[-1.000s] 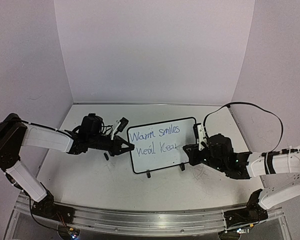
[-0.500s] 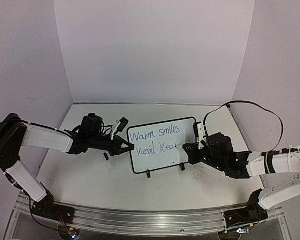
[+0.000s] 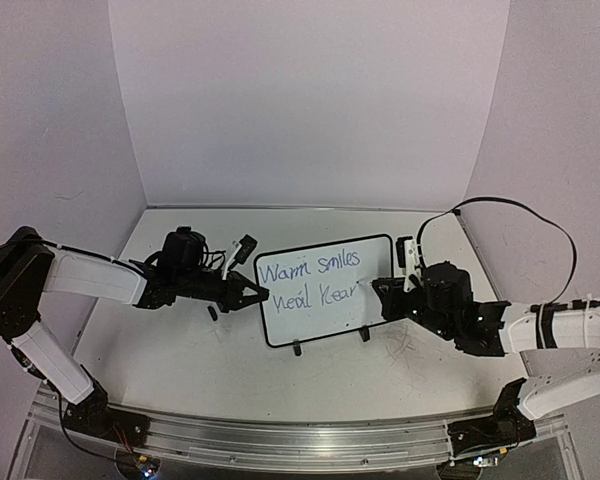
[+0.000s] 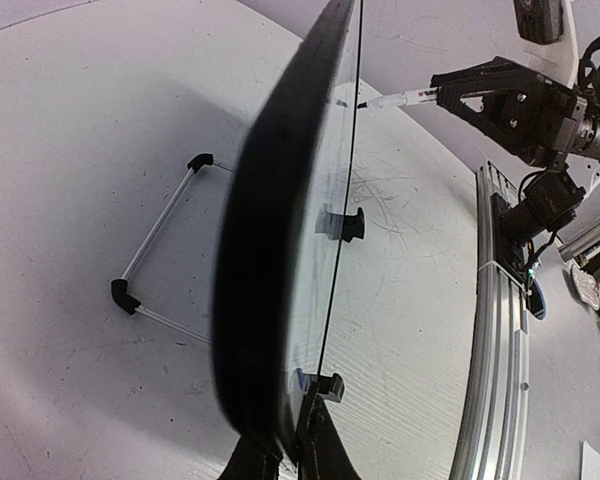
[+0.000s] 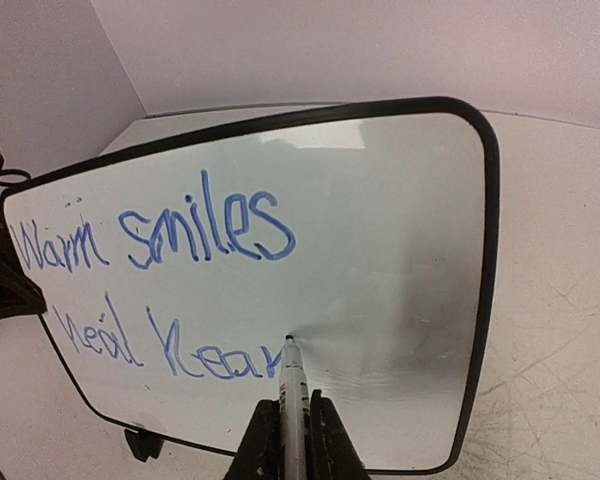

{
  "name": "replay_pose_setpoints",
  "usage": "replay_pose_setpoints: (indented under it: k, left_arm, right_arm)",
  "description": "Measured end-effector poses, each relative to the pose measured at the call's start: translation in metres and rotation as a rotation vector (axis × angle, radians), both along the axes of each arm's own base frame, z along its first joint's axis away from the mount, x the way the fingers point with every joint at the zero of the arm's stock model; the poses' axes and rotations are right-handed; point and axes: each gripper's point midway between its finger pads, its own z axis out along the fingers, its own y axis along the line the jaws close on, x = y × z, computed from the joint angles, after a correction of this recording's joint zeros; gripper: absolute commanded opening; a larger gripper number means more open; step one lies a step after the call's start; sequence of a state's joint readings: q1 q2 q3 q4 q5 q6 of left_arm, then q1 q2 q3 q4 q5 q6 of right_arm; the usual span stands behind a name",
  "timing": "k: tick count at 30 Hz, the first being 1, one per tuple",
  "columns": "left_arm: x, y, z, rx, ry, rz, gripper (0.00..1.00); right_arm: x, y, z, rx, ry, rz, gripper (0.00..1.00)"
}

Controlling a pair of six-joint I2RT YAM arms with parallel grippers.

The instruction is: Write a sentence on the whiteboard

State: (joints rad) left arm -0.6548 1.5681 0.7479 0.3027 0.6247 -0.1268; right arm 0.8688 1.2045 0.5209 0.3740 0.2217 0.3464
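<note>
Clad in smooth white shells with black joints between them: left arm (image 3: pixel 90 277), right arm (image 3: pixel 565 325). Tipped in matte black at left pincer (image 3: pixel 258 294) and right pincer (image 3: pixel 379 294). Strung with a thin black cable (image 3: pixel 500 200) looping above the right arm. Footed on black bases (image 3: pixel 85 410).

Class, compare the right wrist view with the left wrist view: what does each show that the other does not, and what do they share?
Only the right wrist view: the blue handwritten sentence, readable on the face of the small black-framed glossy whiteboard. Only the left wrist view: a white wire frame with black corners, lying on the table behind the board, and the metal rail. Both: the whiteboard and the white marker, its tip at the board.
</note>
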Motion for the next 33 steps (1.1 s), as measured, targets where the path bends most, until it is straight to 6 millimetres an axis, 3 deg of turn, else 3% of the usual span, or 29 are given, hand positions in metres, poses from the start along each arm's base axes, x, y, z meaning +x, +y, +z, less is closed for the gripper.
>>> replay_pose_setpoints:
  k: [8, 16, 33]
  left_arm:
    - [0.000, 0.000, 0.000, 0.000, 0.000, 0.000, 0.00]
    - [0.000, 0.000, 0.000, 0.000, 0.000, 0.000, 0.00]
    - [0.000, 0.000, 0.000, 0.001, 0.000, 0.000, 0.00]
  right_arm:
    - [-0.005, -0.003, 0.018, 0.053, -0.042, 0.023, 0.00]
    - [0.001, -0.004, 0.003, 0.017, -0.018, 0.007, 0.00]
    - [0.005, -0.005, -0.002, 0.009, -0.017, -0.011, 0.00]
